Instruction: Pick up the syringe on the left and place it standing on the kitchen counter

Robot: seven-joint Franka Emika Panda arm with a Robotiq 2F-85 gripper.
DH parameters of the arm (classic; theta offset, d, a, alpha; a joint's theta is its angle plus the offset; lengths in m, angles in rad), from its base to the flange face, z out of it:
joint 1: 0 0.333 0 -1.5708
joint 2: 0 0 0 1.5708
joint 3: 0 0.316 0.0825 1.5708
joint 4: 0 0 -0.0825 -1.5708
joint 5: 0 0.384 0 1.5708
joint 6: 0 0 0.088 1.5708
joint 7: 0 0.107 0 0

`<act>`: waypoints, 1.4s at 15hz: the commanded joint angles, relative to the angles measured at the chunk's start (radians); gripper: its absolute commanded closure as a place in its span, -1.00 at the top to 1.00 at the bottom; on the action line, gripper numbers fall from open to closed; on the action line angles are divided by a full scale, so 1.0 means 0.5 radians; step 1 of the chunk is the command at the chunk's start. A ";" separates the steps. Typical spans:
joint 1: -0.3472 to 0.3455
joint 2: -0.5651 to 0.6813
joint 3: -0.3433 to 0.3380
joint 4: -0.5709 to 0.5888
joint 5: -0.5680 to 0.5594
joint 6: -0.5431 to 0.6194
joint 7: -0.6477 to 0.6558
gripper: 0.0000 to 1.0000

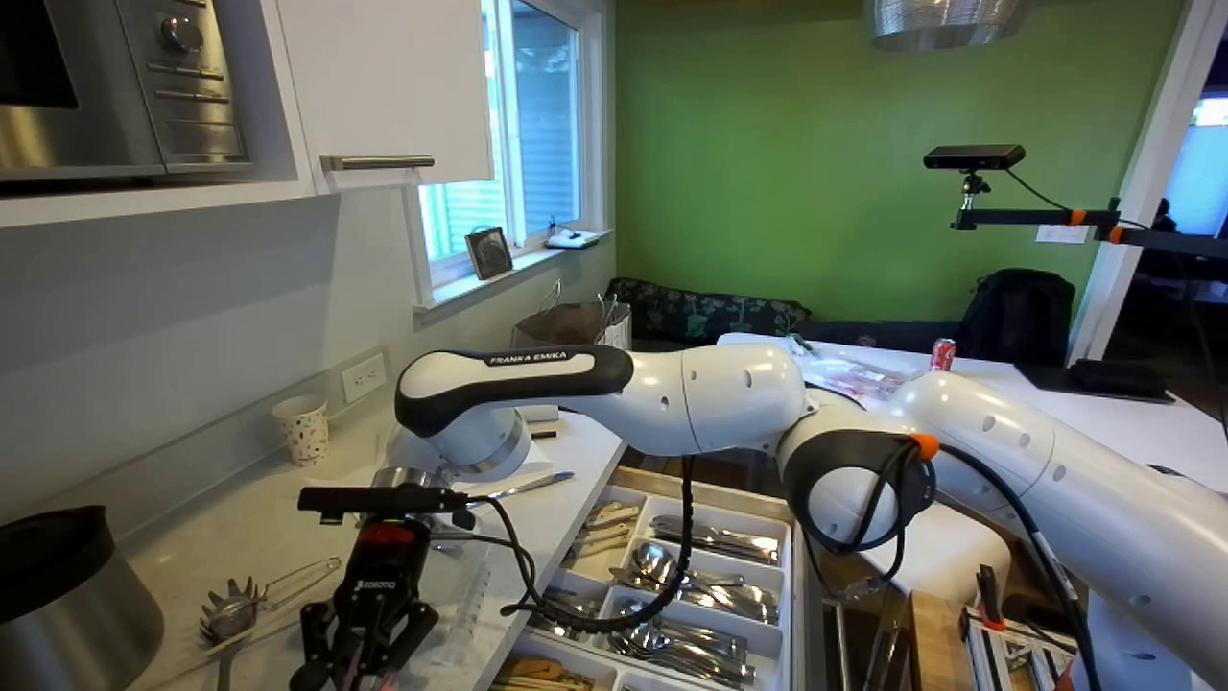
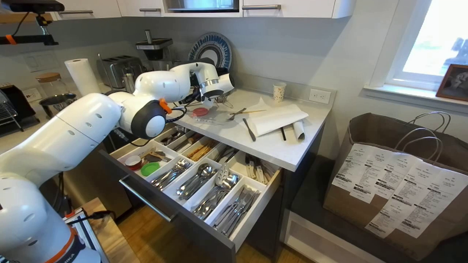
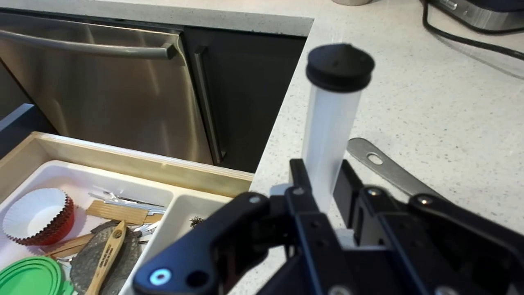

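Note:
In the wrist view, my gripper (image 3: 321, 174) is shut on the syringe (image 3: 329, 127). The syringe shows as a translucent white tube with a black conical plunger tip pointing up, slightly tilted. The tube fills the gap between the finger pads. Its lower end is partly hidden by the fingers, and I cannot tell whether it touches the kitchen counter (image 3: 450, 123). The pale counter also shows in both exterior views (image 1: 206, 509) (image 2: 272, 146). In an exterior view the gripper (image 1: 363, 672) is cut off at the lower edge, over the counter. A clear plastic piece (image 1: 467, 609) lies beside it.
The open cutlery drawer (image 2: 252, 219) lies along the counter's front edge. A metal utensil handle (image 3: 389, 168) lies right of the syringe. A kettle (image 1: 86, 614), a spaghetti server (image 1: 230, 609), a paper cup (image 1: 305, 432) and a red lid (image 2: 200, 111) stand or lie on the counter.

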 commanded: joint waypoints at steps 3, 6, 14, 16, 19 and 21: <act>-0.008 0.113 0.006 0.177 -0.047 -0.151 0.012 -0.13; -0.009 0.120 0.003 0.204 -0.061 -0.177 0.011 0.21; -0.017 0.113 0.000 0.263 -0.102 -0.177 0.015 1.00; -0.016 0.103 -0.014 0.293 -0.138 -0.162 0.021 1.00; -0.021 0.072 -0.029 0.349 -0.222 -0.174 0.042 0.99; -0.017 0.003 -0.084 0.320 -0.273 -0.165 0.029 1.00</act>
